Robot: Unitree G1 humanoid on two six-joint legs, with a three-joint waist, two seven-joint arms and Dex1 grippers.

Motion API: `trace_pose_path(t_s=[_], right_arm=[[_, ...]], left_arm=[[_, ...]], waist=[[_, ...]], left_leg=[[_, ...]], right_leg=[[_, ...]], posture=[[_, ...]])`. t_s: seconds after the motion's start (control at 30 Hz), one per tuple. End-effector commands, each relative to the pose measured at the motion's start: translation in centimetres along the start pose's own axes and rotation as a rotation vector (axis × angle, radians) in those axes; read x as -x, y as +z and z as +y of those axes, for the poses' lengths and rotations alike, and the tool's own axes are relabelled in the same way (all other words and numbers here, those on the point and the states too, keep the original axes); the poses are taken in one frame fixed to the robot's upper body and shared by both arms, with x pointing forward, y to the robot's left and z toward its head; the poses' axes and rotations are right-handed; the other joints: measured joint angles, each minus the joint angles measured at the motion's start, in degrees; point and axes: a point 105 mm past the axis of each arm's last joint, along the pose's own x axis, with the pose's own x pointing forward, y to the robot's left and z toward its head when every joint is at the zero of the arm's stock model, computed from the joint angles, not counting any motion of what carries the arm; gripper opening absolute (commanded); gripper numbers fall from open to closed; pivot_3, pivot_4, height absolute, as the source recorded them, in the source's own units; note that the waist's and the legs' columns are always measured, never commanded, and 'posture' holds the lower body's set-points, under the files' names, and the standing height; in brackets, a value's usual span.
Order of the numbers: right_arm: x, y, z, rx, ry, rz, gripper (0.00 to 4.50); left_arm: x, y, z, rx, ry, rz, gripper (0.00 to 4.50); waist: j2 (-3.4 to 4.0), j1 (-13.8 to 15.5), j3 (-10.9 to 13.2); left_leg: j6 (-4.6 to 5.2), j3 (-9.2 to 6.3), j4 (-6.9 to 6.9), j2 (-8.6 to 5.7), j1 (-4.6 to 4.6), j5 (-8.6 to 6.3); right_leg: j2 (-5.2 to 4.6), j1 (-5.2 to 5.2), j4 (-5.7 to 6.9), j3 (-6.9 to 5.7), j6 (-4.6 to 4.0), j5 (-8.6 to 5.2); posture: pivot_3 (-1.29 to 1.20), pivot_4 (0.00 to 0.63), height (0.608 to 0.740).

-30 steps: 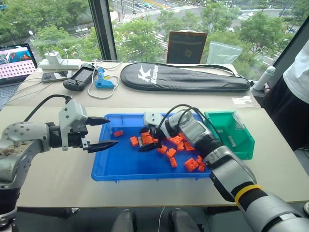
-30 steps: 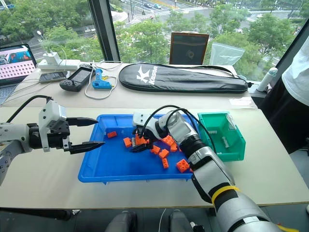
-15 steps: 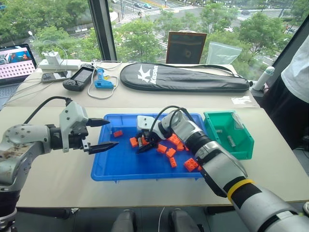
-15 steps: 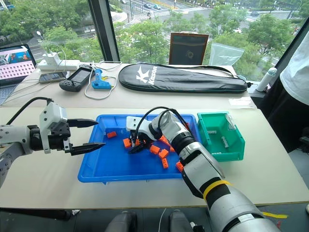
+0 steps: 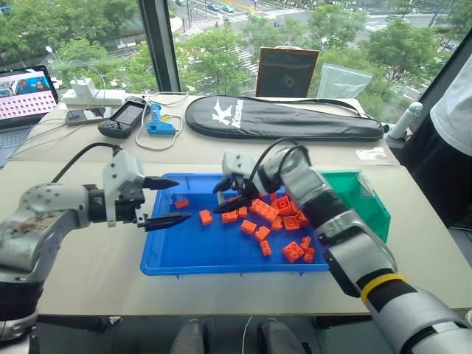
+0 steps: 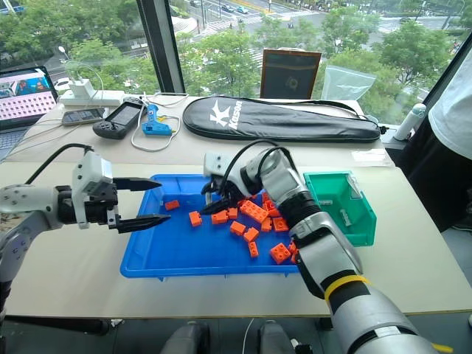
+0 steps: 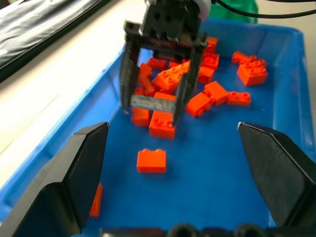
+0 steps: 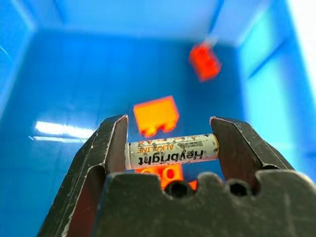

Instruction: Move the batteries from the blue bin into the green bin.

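The right gripper (image 8: 170, 148) fingers grasp one silver cylindrical battery (image 8: 171, 150) endwise above the shallow blue plastic bin (image 5: 184, 258); its end-to-end hold may slip in transit. Left gripper (image 5: 168, 201) fingers are released.

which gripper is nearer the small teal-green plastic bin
Right. The right gripper, shut on a silver battery, hangs above the blue tray's middle, nearer the teal-green bin. The open left gripper sits at the tray's far-left edge.

Right claw (image 7: 156, 103) about half open; left claw (image 5: 164, 202) spread wide.
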Motion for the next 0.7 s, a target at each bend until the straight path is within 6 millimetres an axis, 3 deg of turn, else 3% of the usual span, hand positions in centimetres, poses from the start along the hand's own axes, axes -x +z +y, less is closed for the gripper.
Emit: trace_pose_path(t_s=[0.03, 0.23, 0.3, 0.4, 0.47, 0.53, 0.57, 0.63, 0.7], right_arm=[[4.5, 1.1, -0.1, -0.031, -0.114, -0.035, 2.5], [13.8, -3.0, 0.9, -0.194, -0.384, 0.14, 2.5], [15.6, -3.8, 1.3, -0.231, -0.444, 0.176, 2.5], [20.2, -6.7, 2.0, -0.314, -0.604, 0.283, 2.5], [21.4, -7.7, 2.2, -0.336, -0.649, 0.318, 2.5], [22.1, -9.3, 2.8, -0.377, -0.678, 0.345, 3.51], [22.2, -9.9, 2.9, -0.403, -0.688, 0.334, 3.68], [22.1, -11.2, 3.2, -0.424, -0.702, 0.359, 4.47], [22.1, -11.6, 3.3, -0.432, -0.708, 0.362, 4.47]], left_arm=[[-1.0, 1.2, 0.3, -0.039, -0.048, -0.052, 4.5], [-3.7, 1.0, 0.1, -0.027, -0.162, -0.082, 4.5], [-4.1, 1.3, 0.3, -0.028, -0.177, -0.095, 4.5], [-5.3, 1.8, 0.8, -0.039, -0.188, -0.124, 4.5], [-5.7, 2.0, 1.0, -0.044, -0.192, -0.133, 4.5], [-6.3, 3.0, 1.7, -0.037, -0.157, -0.186, 4.5], [-6.4, 3.2, 1.8, -0.027, -0.156, -0.191, 4.5], [-6.7, 2.8, 2.0, -0.018, -0.146, -0.158, 4.5], [-6.7, 2.3, 2.2, -0.009, -0.133, -0.126, 4.5]], waist=[[0.0, 0.33, 0.0], [-0.01, 1.6, 0.0], [-0.01, 1.57, 0.0], [-0.01, 1.28, 0.01], [-0.01, 1.18, 0.0], [-0.01, 0.76, 0.0], [-0.01, 0.74, 0.01], [-0.01, 0.66, 0.01], [-0.01, 0.62, 0.0]], left_leg=[[0.0, 0.01, 0.0, -0.02, 0.0, 0.0], [0.01, 0.04, 0.02, -0.1, -0.05, -0.01], [0.02, 0.05, 0.01, -0.1, -0.06, -0.01], [0.02, 0.05, 0.01, -0.07, -0.04, 0.0], [0.03, 0.04, 0.02, -0.08, -0.03, 0.0], [0.03, 0.11, 0.02, -0.08, -0.01, -0.01], [0.04, 0.11, 0.02, -0.08, 0.0, -0.01], [0.04, 0.09, 0.06, -0.06, 0.0, 0.0], [0.04, 0.09, 0.06, -0.07, 0.0, 0.0]], right_leg=[[-0.01, 0.01, -0.01, 0.0, 0.0, 0.0], [-0.08, 0.03, -0.13, 0.01, 0.02, -0.01], [-0.07, 0.02, -0.15, 0.02, 0.02, -0.02], [-0.03, 0.0, -0.14, 0.05, 0.02, -0.02], [-0.04, 0.04, -0.15, 0.05, 0.02, -0.03], [-0.06, 0.03, -0.17, 0.14, 0.03, -0.03], [-0.05, 0.05, -0.17, 0.15, 0.03, -0.02], [-0.01, 0.06, -0.17, 0.15, 0.03, -0.02], [-0.03, 0.06, -0.16, 0.17, 0.04, -0.02]], posture=[[0.0, 0.15, 0.733], [0.0, 0.15, 0.733], [0.0, 0.15, 0.733], [0.0, 0.15, 0.733], [0.0, 0.15, 0.733], [0.0, 0.15, 0.733], [0.0, 0.15, 0.733], [0.0, 0.15, 0.733], [0.0, 0.15, 0.733]])
